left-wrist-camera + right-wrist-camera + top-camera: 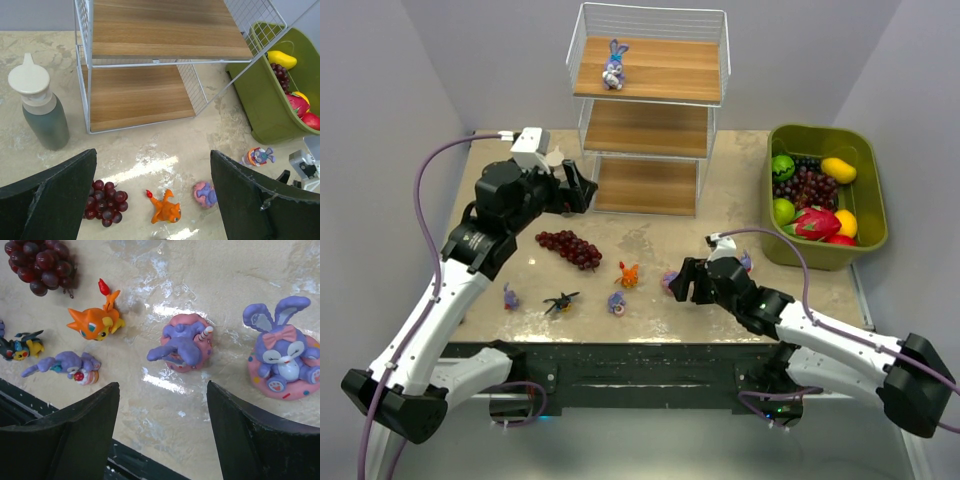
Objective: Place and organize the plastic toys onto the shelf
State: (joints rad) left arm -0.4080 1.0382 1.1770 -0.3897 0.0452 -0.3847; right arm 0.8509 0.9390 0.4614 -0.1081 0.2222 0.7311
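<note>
The shelf (645, 130) stands at the back with one purple bunny (613, 65) on its top board. The other toys lie on the table: an orange creature (629, 274), a yellow figure with black wings (560, 301), a small bunny (510, 296), a ringed bunny (617, 303), a bunny on a pink ring (186, 345) and a sitting bunny with a pink bow (285, 357). My left gripper (578, 188) is open and empty, raised in front of the shelf's bottom tier (137, 97). My right gripper (162, 390) is open and empty, low over the table just short of the pink-ring bunny.
A dark red grape bunch (570, 247) lies left of centre. A grey-green bottle with a white cap (42, 110) stands left of the shelf. An olive-green bin (825, 195) of fruit sits at the right. Open table top is under my right fingers.
</note>
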